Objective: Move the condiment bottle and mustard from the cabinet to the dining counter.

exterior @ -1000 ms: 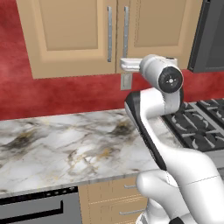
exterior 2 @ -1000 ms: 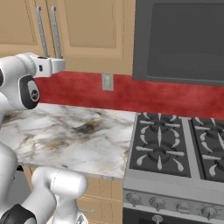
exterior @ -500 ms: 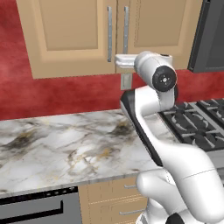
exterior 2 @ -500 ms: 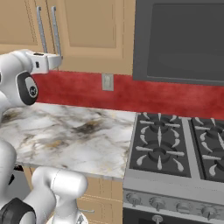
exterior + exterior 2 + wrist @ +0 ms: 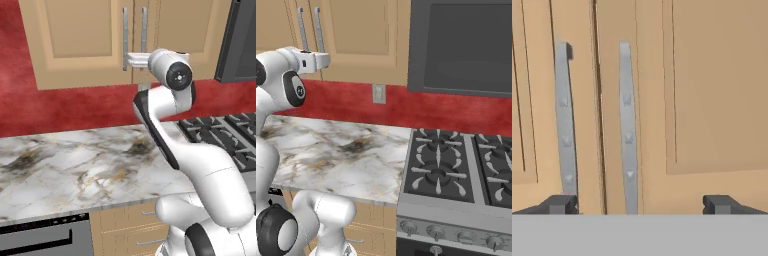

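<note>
Cabinet (image 5: 90, 45) doors of light tan panelled wood are both closed, their two long silver bar handles (image 5: 627, 130) standing upright side by side along the middle seam. Since the doors are closed, nothing inside can be seen, so I cannot tell where the condiment bottle or the mustard sits. The white arm rises from the base, bends above the counter (image 5: 65, 170) and reaches up to the cabinet, with the pincer (image 5: 129, 60) held level at the lower part of the handles. In the hand view the pincer (image 5: 639, 204) looks straight at the door fronts, its two dark fingertips (image 5: 559, 204) set wide apart: the jaws are open and hold nothing. The right-hand handle in that view lies between the fingertips, nearer the left one, while the other handle stands right above the left fingertip. Whether a fingertip touches a handle I cannot tell. In the right base view the pincer (image 5: 318, 61) points toward the cabinet (image 5: 356, 35) level with the handles' lower ends. Below, the white marble counter with grey and gold veins runs along a red back wall (image 5: 346, 102) that carries a pale wall outlet (image 5: 378, 93). To the right of the counter stands a gas stove (image 5: 456, 170) with black grates, and above it hangs a dark microwave (image 5: 466, 45).
</note>
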Available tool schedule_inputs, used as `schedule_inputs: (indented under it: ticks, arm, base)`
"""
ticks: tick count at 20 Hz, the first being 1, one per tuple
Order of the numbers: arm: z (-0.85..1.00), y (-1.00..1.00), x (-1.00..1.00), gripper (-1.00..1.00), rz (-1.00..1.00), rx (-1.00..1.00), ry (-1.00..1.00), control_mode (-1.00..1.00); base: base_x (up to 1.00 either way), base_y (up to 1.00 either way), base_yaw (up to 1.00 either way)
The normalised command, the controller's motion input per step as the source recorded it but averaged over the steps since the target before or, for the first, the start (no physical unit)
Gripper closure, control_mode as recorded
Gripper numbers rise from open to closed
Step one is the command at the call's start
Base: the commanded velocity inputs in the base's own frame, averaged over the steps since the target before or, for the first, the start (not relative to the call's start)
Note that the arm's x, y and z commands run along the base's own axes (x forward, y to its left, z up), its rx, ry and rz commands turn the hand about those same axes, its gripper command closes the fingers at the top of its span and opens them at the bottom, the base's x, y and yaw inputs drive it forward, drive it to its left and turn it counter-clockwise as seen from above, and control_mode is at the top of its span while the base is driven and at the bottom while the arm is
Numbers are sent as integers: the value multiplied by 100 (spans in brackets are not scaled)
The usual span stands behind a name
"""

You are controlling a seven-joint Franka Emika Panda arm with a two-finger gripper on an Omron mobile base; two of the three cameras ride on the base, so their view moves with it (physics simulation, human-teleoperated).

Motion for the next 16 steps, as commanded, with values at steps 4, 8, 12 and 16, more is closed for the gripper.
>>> schedule_inputs:
  ticks: [4,8,12,16]
  arm:
    - [3,0,50,-100,0,0,0,-100]
    - [0,1,48,-100,0,0,0,-100]
    - [0,2,43,-100,0,0,0,-100]
    - [0,0,40,-100,0,0,0,-100]
  base:
    - [0,0,0]
    - [0,0,0]
    - [0,0,0]
    - [0,0,0]
